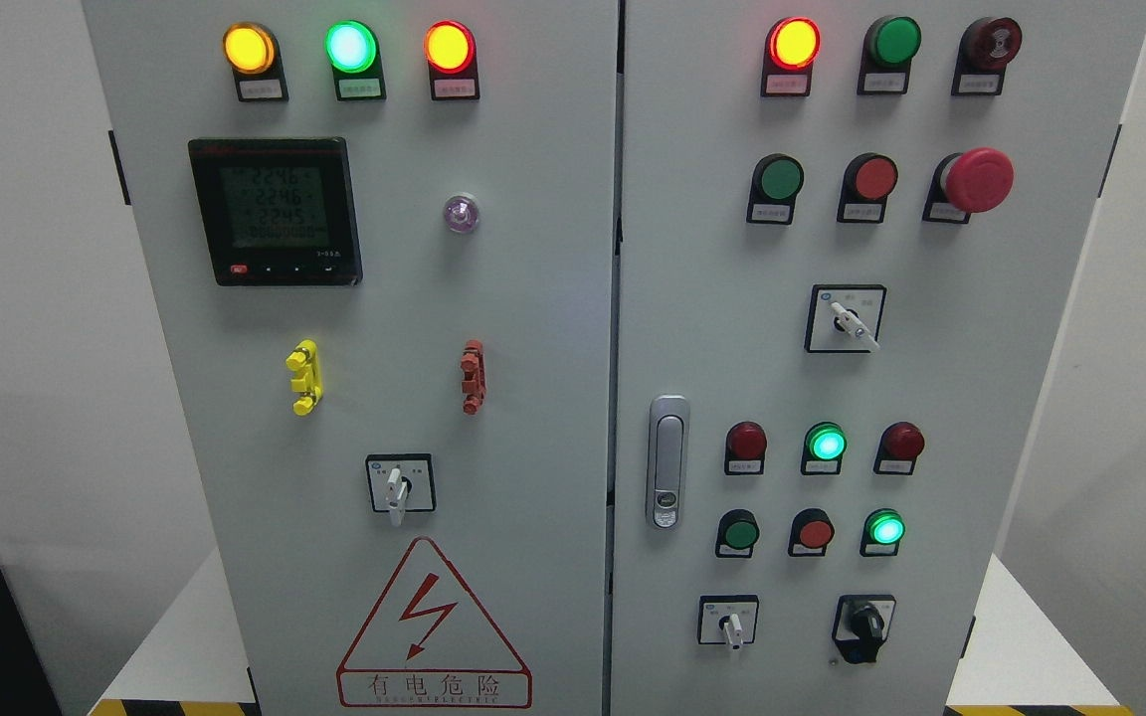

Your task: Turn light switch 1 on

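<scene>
A grey electrical cabinet with two doors fills the head view. The right door (722, 249) carries rows of buttons: unlit green (781, 179) and red (873, 178) push buttons in its second row. Lower down, a green lamp (826, 443) glows between two dark red lamps. Below that sit an unlit green button (738, 533), a red button (814, 531) and a lit green button (886, 528). Which of these is light switch 1 I cannot tell; the labels are too small to read. Neither of my hands shows.
The left door (533, 298) has yellow, green and red lit lamps on top, a digital meter (275, 211), a rotary selector (396, 487) and a hazard triangle (431, 622). A red emergency stop (977, 180), selector switches (844, 320) and a door handle (668, 460) are on the right door.
</scene>
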You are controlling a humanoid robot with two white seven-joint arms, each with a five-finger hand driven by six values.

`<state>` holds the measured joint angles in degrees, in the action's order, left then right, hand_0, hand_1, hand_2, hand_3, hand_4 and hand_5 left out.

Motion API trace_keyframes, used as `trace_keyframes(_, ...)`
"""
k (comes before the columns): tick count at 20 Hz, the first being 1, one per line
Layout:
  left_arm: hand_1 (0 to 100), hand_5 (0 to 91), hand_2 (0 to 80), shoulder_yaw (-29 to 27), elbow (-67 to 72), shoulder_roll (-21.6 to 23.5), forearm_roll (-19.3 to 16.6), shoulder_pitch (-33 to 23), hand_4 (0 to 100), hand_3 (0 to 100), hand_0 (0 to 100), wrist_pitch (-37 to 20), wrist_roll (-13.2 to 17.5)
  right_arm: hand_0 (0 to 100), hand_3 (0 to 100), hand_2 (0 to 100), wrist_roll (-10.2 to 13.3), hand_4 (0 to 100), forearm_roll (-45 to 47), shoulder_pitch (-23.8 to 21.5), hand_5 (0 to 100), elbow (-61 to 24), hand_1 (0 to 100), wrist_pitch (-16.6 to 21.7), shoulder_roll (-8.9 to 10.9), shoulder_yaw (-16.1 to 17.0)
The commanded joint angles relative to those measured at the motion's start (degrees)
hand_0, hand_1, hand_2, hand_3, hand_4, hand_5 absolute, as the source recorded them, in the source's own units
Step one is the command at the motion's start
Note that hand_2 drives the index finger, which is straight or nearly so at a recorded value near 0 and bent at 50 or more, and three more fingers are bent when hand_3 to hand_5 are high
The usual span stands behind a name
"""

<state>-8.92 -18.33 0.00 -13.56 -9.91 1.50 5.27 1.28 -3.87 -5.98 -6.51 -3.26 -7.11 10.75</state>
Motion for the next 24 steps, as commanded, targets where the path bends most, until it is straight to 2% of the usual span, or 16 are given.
trace_keyframes(1, 0, 0.0, 0.0, -0.05, -1.35, 0.17, -0.15, -0.64, 8, 0, 27, -0.53, -0.43, 0, 0, 0, -0.05, 0, 0.0, 0.0, 0, 0.0, 0, 0.01, 0.08, -0.02)
trace_keyframes(3, 0, 0.0, 0.0, -0.57, -5.46, 0.09, -0.15, -2.56, 17, 7, 27, -2.54, -1.48, 0, 0, 0, -0.05, 0, 0.0, 0.0, 0, 0.0, 0, 0.01, -0.01, 0.06)
trace_keyframes(4, 0, 0.0, 0.0, -0.66, -7.84, 0.09, -0.15, -3.44, 26, 14, 26, -3.51, -2.1, 0, 0, 0, -0.05, 0, 0.0, 0.0, 0, 0.0, 0, 0.01, 0.08, -0.02)
trace_keyframes(5, 0, 0.0, 0.2, -1.01, -10.56, -0.09, -0.06, -3.97, 30, 19, 27, -4.65, -2.54, 0, 0, 0, -0.05, 0, 0.0, 0.0, 0, 0.0, 0, 0.01, -0.01, -0.02)
trace_keyframes(7, 0, 0.0, 7.0, -1.89, -15.92, -0.26, -0.06, -4.94, 35, 24, 28, -6.76, -3.24, 0, 0, 0, -0.05, 0, 0.0, 0.0, 0, 0.0, 0, 0.01, 0.08, -0.02)
trace_keyframes(10, 1, 0.0, 10.9, -1.98, -24.62, -0.97, 0.11, -7.4, 37, 27, 31, -9.92, -4.47, 0, 0, 0, -0.05, 0, 0.0, 0.0, 0, 0.0, 0, 0.01, -0.01, -0.02)
trace_keyframes(15, 2, 0.0, 9.2, -3.47, -38.33, -0.44, 0.29, -9.07, 38, 29, 34, -18.88, -5.71, 0, 0, 0, -0.05, 0, 0.0, 0.0, 0, 0.0, 0, 0.01, 0.08, -0.02)
trace_keyframes(19, 5, 0.0, 15.1, -3.65, -50.54, 0.61, 0.73, -10.65, 43, 35, 34, -22.15, -5.45, 0, 0, 0, -0.05, 0, 0.0, 0.0, 0, 0.0, 0, 0.01, 0.08, -0.02)
trace_keyframes(21, 7, 2.9, 16.0, -3.48, -56.61, 0.79, 3.17, -10.84, 44, 37, 34, -22.15, -5.27, 0, 0, 0, -0.05, 0, 0.0, 0.0, 0, 0.0, 0, 0.01, -0.01, -0.02)
trace_keyframes(23, 9, 20.0, 18.5, -2.69, -61.1, 0.88, 7.12, -11.1, 51, 42, 34, -22.15, -5.18, 0, 0, 0, -0.05, 0, 0.0, 0.0, 0, 0.0, 0, 0.01, -0.01, -0.02)
trace_keyframes(24, 10, 23.3, 19.2, -2.42, -63.21, 0.88, 8.71, -11.1, 53, 43, 34, -22.07, -5.18, 0, 0, 0, -0.05, 0, 0.0, 0.0, 0, 0.0, 0, 0.01, -0.01, -0.02)
